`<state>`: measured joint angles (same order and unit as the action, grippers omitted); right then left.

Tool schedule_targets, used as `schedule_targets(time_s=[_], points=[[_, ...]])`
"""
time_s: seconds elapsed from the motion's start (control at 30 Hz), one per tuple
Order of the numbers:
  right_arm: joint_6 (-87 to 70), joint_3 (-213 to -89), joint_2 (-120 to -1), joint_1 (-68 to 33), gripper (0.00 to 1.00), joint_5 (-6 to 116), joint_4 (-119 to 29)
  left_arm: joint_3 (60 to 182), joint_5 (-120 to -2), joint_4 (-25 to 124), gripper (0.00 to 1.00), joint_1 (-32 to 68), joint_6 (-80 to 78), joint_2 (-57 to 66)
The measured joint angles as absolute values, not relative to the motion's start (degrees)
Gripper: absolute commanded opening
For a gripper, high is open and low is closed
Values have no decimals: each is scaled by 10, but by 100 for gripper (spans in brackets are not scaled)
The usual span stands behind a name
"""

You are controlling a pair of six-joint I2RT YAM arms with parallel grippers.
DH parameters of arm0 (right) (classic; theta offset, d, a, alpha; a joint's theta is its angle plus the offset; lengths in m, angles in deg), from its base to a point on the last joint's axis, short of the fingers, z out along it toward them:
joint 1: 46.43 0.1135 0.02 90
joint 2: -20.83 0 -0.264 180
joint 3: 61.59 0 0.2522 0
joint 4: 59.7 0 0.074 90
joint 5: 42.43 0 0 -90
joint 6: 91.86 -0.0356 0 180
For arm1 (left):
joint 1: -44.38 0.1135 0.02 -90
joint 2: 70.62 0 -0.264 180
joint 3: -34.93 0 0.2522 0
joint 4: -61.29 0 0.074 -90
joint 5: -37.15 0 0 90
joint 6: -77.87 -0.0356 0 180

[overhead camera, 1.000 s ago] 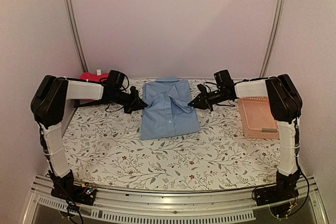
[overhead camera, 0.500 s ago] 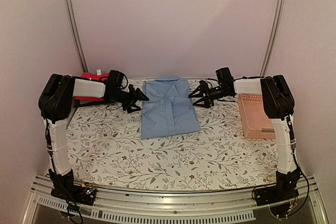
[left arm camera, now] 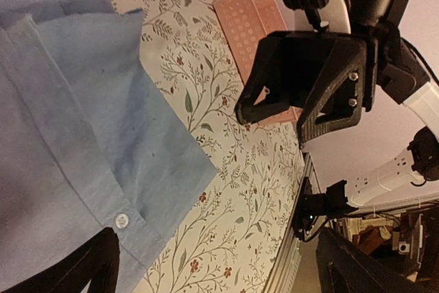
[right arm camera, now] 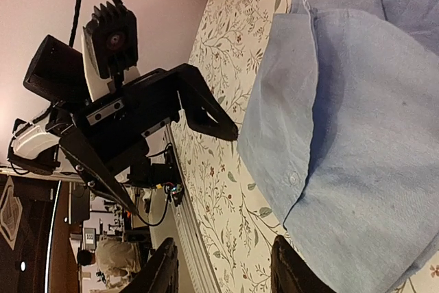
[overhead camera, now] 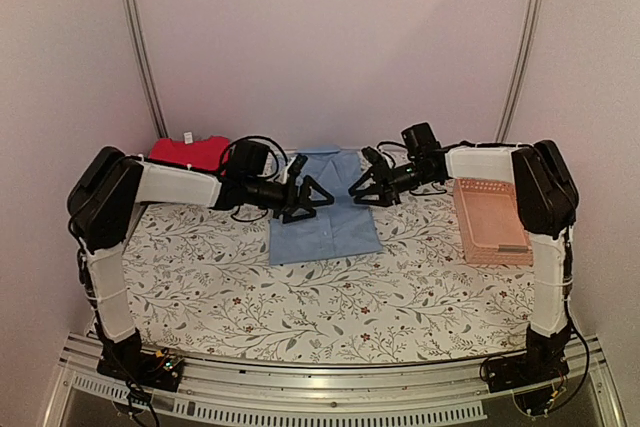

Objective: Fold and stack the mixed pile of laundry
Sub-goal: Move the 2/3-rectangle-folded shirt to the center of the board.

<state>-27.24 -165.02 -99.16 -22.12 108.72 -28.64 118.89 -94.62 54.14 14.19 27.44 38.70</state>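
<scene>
- The worktop (overhead camera: pixel 330 297) is covered by a white cloth with a floral print and carries everything else.
- The light blue shirt (overhead camera: pixel 325 232) lies flat at the centre back of the worktop. It is folded into a rectangle with its collar toward the far wall and its button placket facing up.
- The pink slatted basket (overhead camera: pixel 490 222) sits at the right edge, well apart from the shirt.
- The red garment (overhead camera: pixel 190 152) is folded in the far left corner.
- The left gripper (overhead camera: pixel 318 199) hangs over the shirt's left half with its jaws spread wide, grasping nothing.
- The right gripper (overhead camera: pixel 362 190) faces it from over the shirt's right edge, jaws partly open and empty.
</scene>
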Motion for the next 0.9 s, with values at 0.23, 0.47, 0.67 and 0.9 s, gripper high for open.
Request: schedule_targets(time_s=[0.23,0.47,0.67,0.9], points=[[-279,-1737,-1159,-203,38,1125,-310,1213,-983,634,93,127,324,547],[-302,-1687,-1198,-211,39,1153,-380,1176,-1024,767,90,157,377,576],[-336,-1474,-1090,-194,41,1153,-479,988,-1029,886,90,147,408,488],[-357,-1305,-968,-122,42,1128,-498,832,-986,802,99,105,376,315]])
